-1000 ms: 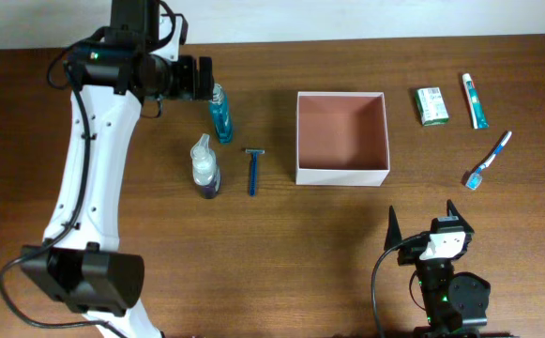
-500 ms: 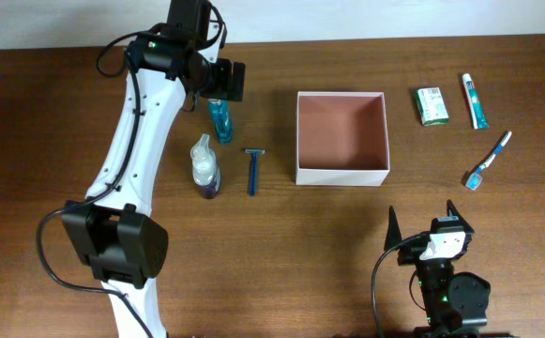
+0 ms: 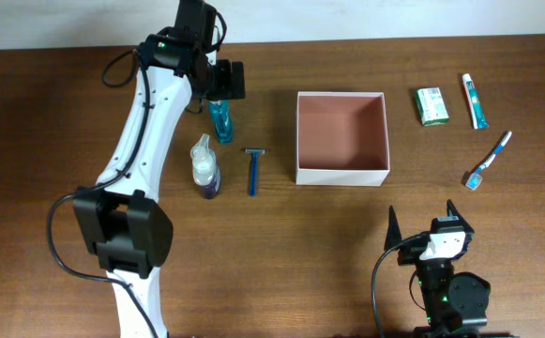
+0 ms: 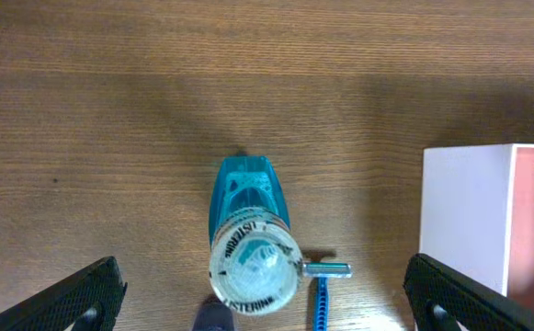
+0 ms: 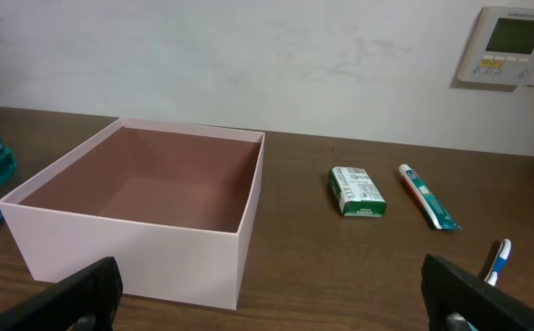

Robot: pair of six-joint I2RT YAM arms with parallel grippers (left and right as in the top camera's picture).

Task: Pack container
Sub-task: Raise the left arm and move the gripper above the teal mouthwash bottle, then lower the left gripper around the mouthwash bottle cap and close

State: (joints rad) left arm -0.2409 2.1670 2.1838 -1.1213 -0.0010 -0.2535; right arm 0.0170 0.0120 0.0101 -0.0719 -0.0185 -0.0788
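Left gripper (image 3: pixel 223 81) jaws are spread wide and nothing is held. It is poised near the far edge of the worktop (image 3: pixel 281 253), just above the cap of a blue bottle (image 3: pixel 220 120). In the left wrist view the gripper (image 4: pixel 271 296) is seen with the bottle (image 4: pixel 248 234) centred between the two fingers (image 4: pixel 73 299), with open room on either side and no contact.

A clear spray bottle (image 3: pixel 204 165) is placed just nearer than the blue bottle. A blue razor (image 3: pixel 252 172) is laid beside it, its handle pointing toward the near edge. A strip of bare wood is left between the razor and the container (image 3: pixel 342 176).

The container is set at mid-width of the worktop, nearer the far edge, with its open top up and its walls square to the worktop edges.

Toward the far right corner, a green-and-white carton (image 3: pixel 431 105) and a toothpaste tube (image 3: pixel 476 100) are laid side by side. A toothbrush (image 3: pixel 488 161) is placed nearer than both, well apart from the container.

Right gripper (image 3: pixel 425 225) jaws are likewise held wide and empty, at the near edge, with clear worktop between them and the container's near wall (image 5: pixel 129 262).
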